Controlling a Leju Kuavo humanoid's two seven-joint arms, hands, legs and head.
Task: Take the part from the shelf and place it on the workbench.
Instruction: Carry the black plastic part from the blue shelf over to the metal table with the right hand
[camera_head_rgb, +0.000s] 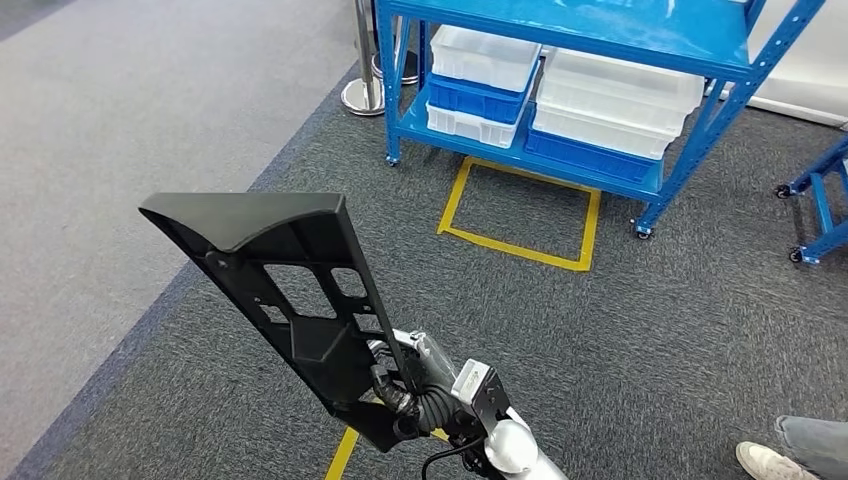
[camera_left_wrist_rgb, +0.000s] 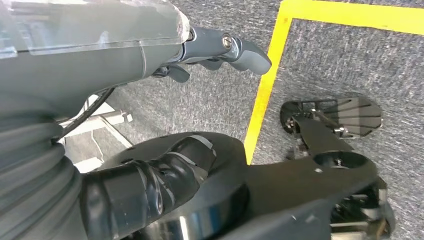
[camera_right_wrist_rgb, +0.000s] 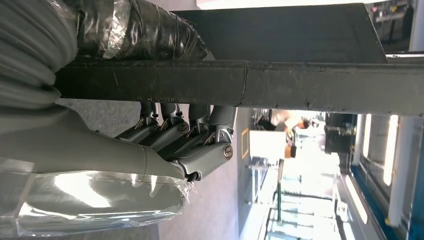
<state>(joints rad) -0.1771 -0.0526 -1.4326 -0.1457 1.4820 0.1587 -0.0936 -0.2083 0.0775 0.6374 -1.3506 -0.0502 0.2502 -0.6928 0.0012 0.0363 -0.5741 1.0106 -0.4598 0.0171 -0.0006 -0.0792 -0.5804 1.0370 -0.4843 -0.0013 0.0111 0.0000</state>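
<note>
The blue shelf (camera_head_rgb: 600, 60) stands far ahead with white and blue bins (camera_head_rgb: 615, 95), a yellow tape square (camera_head_rgb: 520, 215) on the carpet before it. Near, the black part (camera_head_rgb: 290, 290) is held upright, gripped at its lower end by the right hand (camera_head_rgb: 410, 385). The left hand (camera_left_wrist_rgb: 220, 50) hangs with fingers open, holding nothing.

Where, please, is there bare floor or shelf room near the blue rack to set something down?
The carpet inside the yellow tape square before the blue shelf rack is bare, as is the grey floor to its left. The rack's lower shelf is crowded with white bins and blue bins. The right robot hand holds the black part over the near floor.
</note>
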